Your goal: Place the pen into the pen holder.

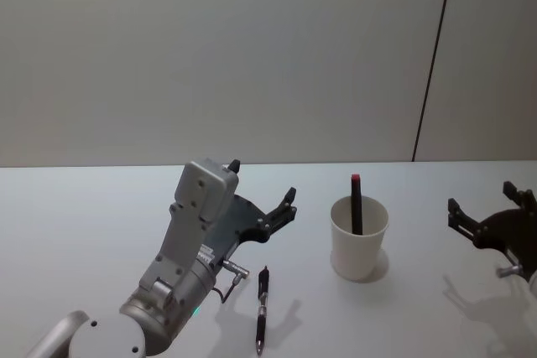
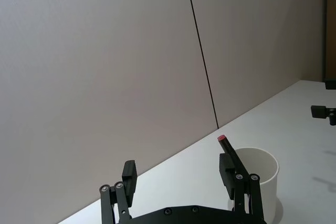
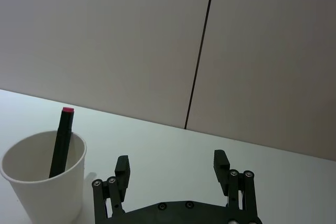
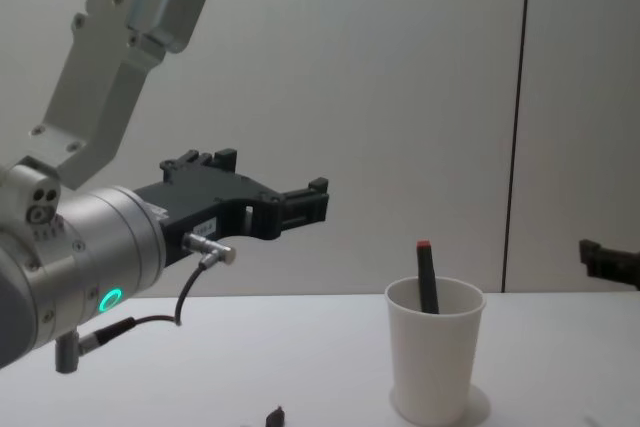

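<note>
Head view | pen holder (image 1: 359, 251): red-tipped pen (image 1: 357, 205) standing inside

White table (image 1: 84, 207), grey wall (image 1: 210, 56), dark seam (image 1: 432, 64)

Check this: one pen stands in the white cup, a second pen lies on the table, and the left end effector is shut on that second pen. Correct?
No. The head view shows the left end effector open and empty, above the table; the second pen lies free there. The first pen does stand in the white cup.
</note>
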